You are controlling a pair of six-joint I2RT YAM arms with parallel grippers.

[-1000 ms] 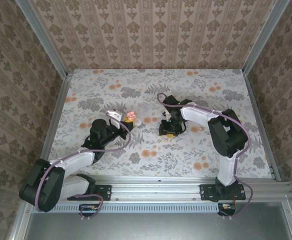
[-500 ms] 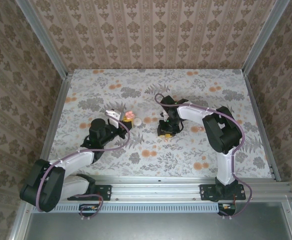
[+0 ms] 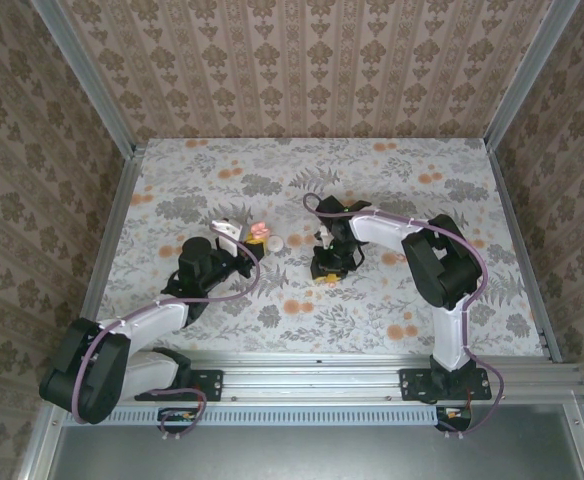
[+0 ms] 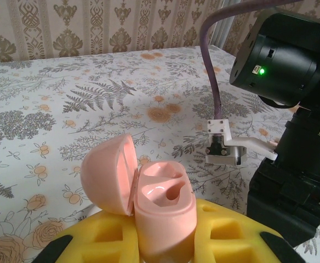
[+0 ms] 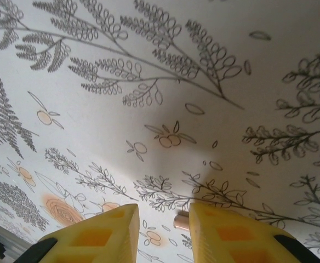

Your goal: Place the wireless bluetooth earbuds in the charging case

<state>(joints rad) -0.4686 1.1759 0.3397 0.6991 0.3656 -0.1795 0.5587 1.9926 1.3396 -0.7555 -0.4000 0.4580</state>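
Case held open on the left; right fingers low over the cloth.

We see the flowered table spread beneath both arms. Left of its middle, the left gripper pinches the pink charging case upright between yellow pads, with the lid tipped back and the hollow showing. The right gripper points down at the cloth nearby, fingers narrowly parted. Between them lies a tiny pale earbud, touching one finger and clear of the other.

Floral table, earbud on it.
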